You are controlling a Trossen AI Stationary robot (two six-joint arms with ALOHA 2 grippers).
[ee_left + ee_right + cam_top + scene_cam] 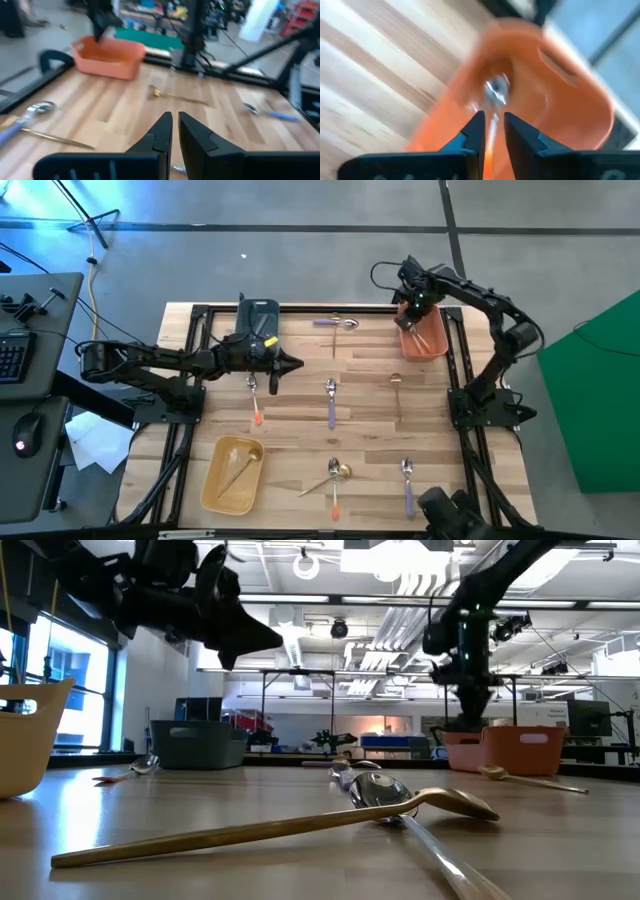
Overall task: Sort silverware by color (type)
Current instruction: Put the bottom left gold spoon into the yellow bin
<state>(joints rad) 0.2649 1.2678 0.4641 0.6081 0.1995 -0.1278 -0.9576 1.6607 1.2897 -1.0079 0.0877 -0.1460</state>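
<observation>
Silverware lies scattered on the wooden table: an orange-handled spoon (254, 398), purple-handled pieces (330, 402) (336, 323) (408, 482), a gold spoon (397, 393), and a gold spoon (338, 471) crossing an orange-handled one (335, 498). My left gripper (298, 364) (175, 120) hovers shut and empty above the table, just beyond the orange-handled spoon. My right gripper (409, 312) (493, 120) hangs over the orange bin (423, 337) at the far right, empty and closing above a silver-headed, orange-handled utensil (496, 92). My right gripper holds nothing between its two fingers; the orange-handled utensil is beyond their tips. The fingers point down from above. The utensil lies released below the fingers inside the orange bin; blur hides finer detail.
A yellow bin (215, 480) at the near left holds a gold utensil (238, 471). A dark bin (258, 314) stands at the far edge beside the left arm. Black frame rails (196, 380) run along both table sides. Bare wood lies between the scattered pieces.
</observation>
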